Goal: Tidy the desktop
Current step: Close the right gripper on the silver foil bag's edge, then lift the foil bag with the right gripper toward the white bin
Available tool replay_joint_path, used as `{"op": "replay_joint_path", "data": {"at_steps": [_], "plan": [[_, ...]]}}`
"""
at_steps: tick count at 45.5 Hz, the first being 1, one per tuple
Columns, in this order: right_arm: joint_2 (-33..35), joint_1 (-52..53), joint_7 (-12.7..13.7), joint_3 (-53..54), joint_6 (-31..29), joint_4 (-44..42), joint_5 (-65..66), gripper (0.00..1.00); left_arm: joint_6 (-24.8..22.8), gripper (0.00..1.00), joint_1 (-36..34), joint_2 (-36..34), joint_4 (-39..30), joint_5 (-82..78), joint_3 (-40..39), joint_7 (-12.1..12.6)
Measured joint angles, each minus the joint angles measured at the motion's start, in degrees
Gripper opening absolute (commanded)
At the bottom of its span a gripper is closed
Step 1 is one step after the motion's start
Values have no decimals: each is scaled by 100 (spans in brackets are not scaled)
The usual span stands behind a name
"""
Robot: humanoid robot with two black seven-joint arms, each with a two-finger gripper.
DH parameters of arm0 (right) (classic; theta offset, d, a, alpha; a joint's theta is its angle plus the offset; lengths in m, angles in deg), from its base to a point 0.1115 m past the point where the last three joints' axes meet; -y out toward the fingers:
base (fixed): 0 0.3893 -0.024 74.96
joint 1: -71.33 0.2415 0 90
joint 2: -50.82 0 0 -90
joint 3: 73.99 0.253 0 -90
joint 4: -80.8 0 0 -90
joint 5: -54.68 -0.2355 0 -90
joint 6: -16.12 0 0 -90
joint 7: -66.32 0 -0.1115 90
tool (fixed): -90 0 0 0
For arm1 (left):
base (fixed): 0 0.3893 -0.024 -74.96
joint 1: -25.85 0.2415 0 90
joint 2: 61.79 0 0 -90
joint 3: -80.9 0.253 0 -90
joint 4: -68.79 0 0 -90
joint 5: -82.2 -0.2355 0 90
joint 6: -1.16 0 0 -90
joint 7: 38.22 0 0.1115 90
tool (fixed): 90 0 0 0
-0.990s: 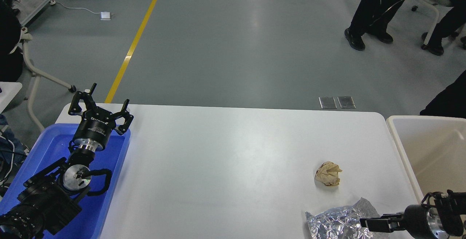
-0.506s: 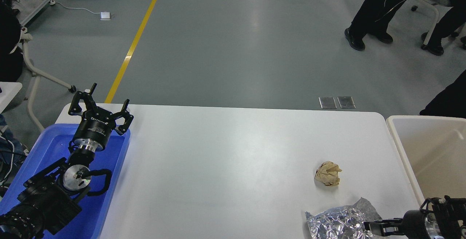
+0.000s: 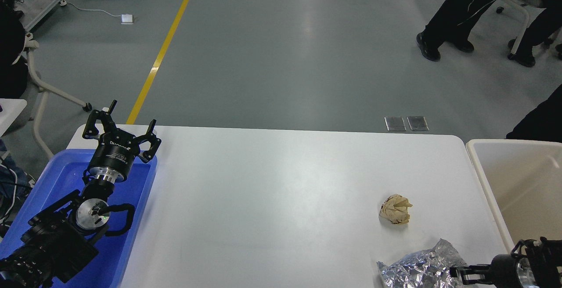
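The white desktop [image 3: 272, 200] holds a crumpled tan paper ball [image 3: 395, 209] at the right and a crinkled silver foil bag [image 3: 417, 270] at the front right edge. My right gripper [image 3: 460, 274] comes in low from the bottom right corner, and its thin fingers sit closed at the foil bag's right end. My left gripper [image 3: 131, 114] is open and empty, pointing level over the far end of the blue plastic tray [image 3: 61, 169] at the desktop's left edge.
A beige-white bin [image 3: 476, 160] stands against the desktop's right edge. The blue tray's visible floor is bare. People's legs [image 3: 448, 16] and a chair stand on the grey floor far right. A yellow floor line [image 3: 162, 51] runs behind the desktop.
My right gripper has drawn back toward the bottom right, and the foil bag has slid right and forward with it. The left arm and the paper ball have not moved.
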Motion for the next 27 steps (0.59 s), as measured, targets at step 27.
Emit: {"op": "replay_joint_path", "data": {"at_steps": [27], "plan": [[590,188,-607,86,-66,235,-458,0,0,100,0,0,1,0,0,0]]}}
